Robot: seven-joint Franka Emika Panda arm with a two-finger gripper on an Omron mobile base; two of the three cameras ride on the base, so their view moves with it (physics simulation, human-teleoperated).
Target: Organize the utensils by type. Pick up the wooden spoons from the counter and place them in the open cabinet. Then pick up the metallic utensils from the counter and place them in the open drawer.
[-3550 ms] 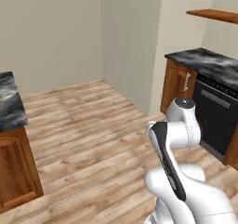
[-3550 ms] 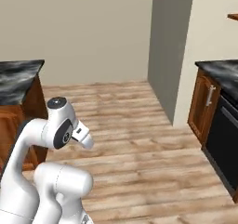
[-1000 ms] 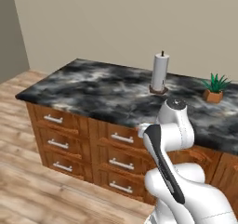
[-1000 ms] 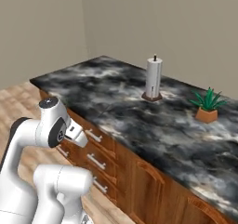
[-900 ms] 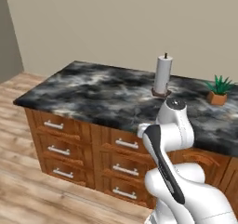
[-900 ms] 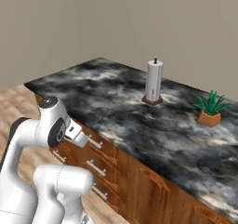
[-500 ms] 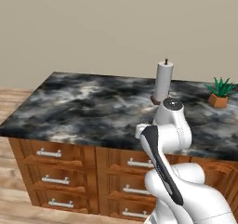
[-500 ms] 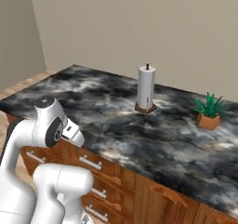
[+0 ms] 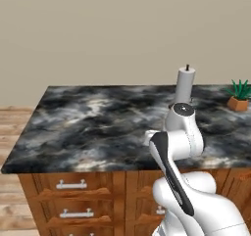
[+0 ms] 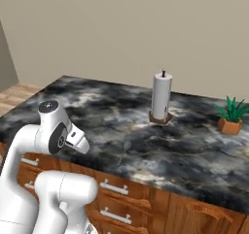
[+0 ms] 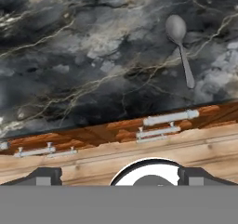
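The grey metal spoon point(image 11: 180, 51) lay flat on the marble worktop point(image 9: 98, 127), close to the front edge, with its bowl pointing away from the edge and its thin handle running back toward it. In the right base view the same spoon point(image 10: 124, 150) showed as a faint grey sliver well in front of the paper-towel roll point(image 10: 161, 97) and well apart from the potted plant point(image 10: 231, 115). No wooden spoons could be made out on the stretch of worktop in sight.

The fingers point(image 11: 119, 175) stood wide apart and held nothing; they hung out in front of the worktop's edge, well above the level of the slab. The spoon lay ahead of them and off to the right in the hand view, down on the surface, not between them.

The step in hand looked like the approach, with nothing yet carried. To do it well, the hand would probably need to move forward over the worktop, shift toward the spoon's side, and come down over the middle of the handle with the fingers straddling it crosswise. A thin flat handle on hard stone is likely to slip, so a low, square closing near the surface seems wise.
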